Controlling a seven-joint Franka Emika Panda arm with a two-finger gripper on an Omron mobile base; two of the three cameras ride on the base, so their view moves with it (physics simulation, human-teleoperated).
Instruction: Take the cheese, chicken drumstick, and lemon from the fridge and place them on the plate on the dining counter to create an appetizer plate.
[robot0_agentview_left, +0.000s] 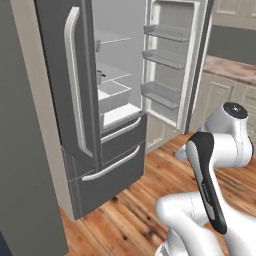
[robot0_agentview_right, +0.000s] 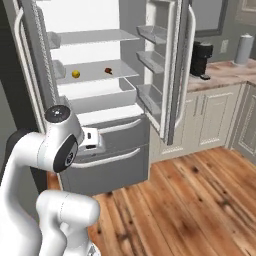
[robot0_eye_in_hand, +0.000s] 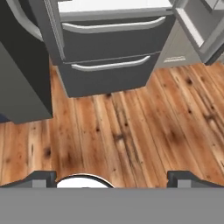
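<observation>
Pincer (robot0_eye_in_hand: 111, 177) spread wide and empty over the floor; the lemon (robot0_agentview_right: 75, 74) on the fridge (robot0_agentview_right: 100, 55) shelf looks light, smooth, roll-prone—grip across its middle.

The fridge (robot0_agentview_left: 107, 150) is finished in matt dark grey with smooth pale bar handles (robot0_agentview_left: 74, 85) and a glossy white interior. The floor (robot0_eye_in_hand: 131, 131) is laid in knotty, streaked wood planks. The bench (robot0_agentview_right: 225, 75) is topped with marbled stone.

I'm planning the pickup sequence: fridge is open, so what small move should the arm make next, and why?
Probably raise the open tool toward the fridge shelf: it points at the floor, holding nothing, while the lemon and the chicken drumstick sit on that shelf.
</observation>
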